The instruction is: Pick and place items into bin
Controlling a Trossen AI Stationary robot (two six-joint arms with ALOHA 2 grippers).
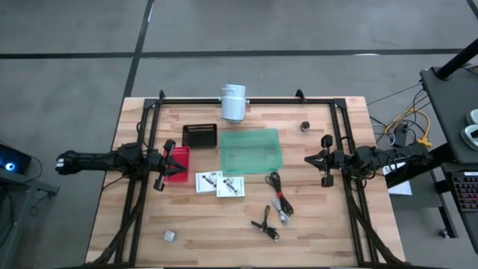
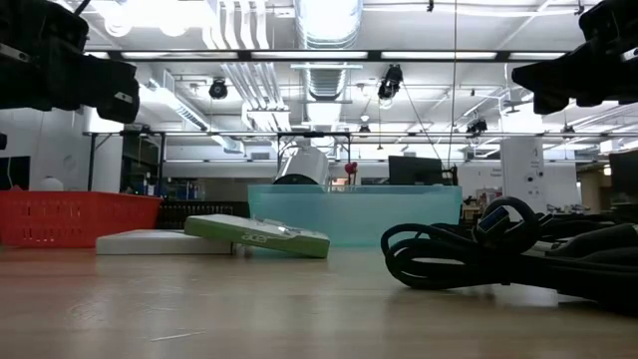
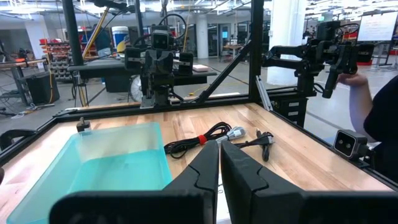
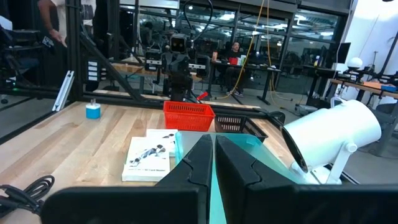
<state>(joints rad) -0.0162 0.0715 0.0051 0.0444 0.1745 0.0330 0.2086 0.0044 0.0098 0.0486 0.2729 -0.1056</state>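
1. The two white printed cards (image 1: 219,183) lie side by side and overlapping, on the wooden table (image 1: 314,232) just in front of the translucent green bin (image 1: 252,149). In the low view one card (image 2: 257,235) rests tilted with an edge lifted over the other.
2. A coiled black cable with a red band (image 1: 278,196) lies to the right of the cards, near the bin's front right corner. A second, smaller black cable (image 1: 267,223) lies just beyond it toward the table's front edge.
3. A small blue jar with a white top sits alone near the front left of the table, well apart from everything else. A tiny dark knob (image 1: 305,125) stands near the back right, beside the bin's far corner.
4. The bin is a shallow rectangular tray with thin see-through walls. Nothing is visible inside it.
5. Left of the bin stand a red mesh basket (image 1: 178,163) and a black slotted tray (image 1: 199,135). A white cylindrical lamp-like device (image 1: 233,102) stands just behind the bin.
6. The left gripper (image 1: 160,161) hangs above the red basket at the table's left side. Its fingers (image 3: 205,171) are pressed together with only a slit between them, grasping nothing.
7. The right gripper (image 1: 326,160) hangs over the table's right side, well apart from the cables. Its fingers (image 4: 202,162) are likewise closed on nothing.
8. A dark metal frame (image 1: 246,99) borders the table.
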